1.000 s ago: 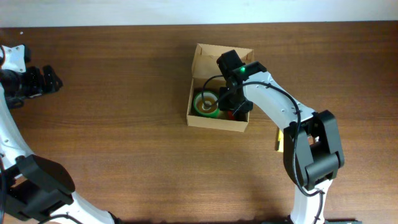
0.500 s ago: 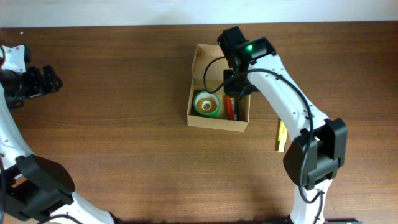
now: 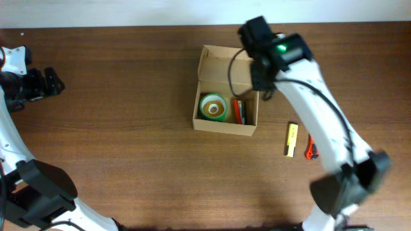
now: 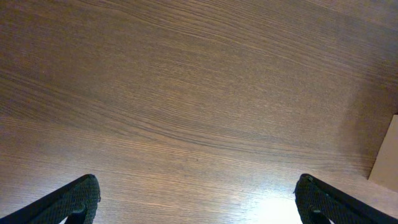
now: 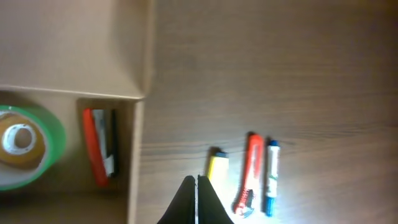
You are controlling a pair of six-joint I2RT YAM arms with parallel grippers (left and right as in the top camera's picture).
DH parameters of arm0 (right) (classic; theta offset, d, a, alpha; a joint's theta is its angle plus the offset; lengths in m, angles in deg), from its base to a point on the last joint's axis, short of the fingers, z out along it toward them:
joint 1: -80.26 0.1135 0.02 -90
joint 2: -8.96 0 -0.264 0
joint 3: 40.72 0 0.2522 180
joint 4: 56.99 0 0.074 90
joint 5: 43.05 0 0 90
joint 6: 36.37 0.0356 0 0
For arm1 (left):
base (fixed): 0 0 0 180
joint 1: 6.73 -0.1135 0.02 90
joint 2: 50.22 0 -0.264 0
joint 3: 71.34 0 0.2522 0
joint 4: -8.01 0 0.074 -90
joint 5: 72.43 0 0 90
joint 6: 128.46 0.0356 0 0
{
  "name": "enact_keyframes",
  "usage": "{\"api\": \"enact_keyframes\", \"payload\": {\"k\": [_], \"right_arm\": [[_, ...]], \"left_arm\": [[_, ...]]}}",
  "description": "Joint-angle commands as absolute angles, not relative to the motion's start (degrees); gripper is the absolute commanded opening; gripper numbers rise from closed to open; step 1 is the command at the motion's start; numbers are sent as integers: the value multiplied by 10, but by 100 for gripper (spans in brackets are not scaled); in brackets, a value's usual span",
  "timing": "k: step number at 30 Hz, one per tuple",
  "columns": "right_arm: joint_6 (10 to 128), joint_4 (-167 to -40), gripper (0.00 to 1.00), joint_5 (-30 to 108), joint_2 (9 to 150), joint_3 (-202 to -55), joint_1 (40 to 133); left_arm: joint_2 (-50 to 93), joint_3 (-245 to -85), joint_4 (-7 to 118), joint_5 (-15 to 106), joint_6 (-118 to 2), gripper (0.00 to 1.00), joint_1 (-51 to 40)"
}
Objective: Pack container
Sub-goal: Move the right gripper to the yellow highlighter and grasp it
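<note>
A dark brown wooden table (image 3: pixel 128 128) carries everything. A green tape roll (image 3: pixel 213 106) with a tan core lies flat a little past the table's middle, toward the far edge. A red and black tool (image 3: pixel 239 111), perhaps a stapler, lies just beside it on the right. Nearer the right edge, a short yellow highlighter (image 3: pixel 291 139), a red box cutter (image 5: pixel 247 174) and a white marker with blue ends (image 5: pixel 272 177) lie side by side, roughly parallel and close together.
</note>
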State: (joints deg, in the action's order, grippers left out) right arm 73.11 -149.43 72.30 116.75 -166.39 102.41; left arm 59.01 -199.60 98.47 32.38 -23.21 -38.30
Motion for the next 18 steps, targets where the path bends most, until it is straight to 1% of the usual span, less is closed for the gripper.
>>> {"api": "enact_keyframes", "payload": {"k": [1,5,9,11,15,16,18], "right_arm": [[731,-1475,4,764,1065,-1580,994],[729,-1452,4,758,956,-1463,957],[724,-1457,4,700,870,-1351,914],[725,-1458,9,660,844,-1300,895],[725,-1449,26,552,849,-1234,868],[735,-1448,28,525,857,-1223,861],[742,-1448,28,478,885,-1211,846]], "left_arm": [[589,-1993,985,330,-225,100,-383],[589,-1993,985,330,-225,100,-383],[589,-1993,985,330,-225,100,-383],[589,-1993,985,330,-225,100,-383],[589,-1993,985,330,-225,100,-383],[589,-1993,985,330,-225,100,-383],[589,-1993,985,330,-225,100,-383]]}}
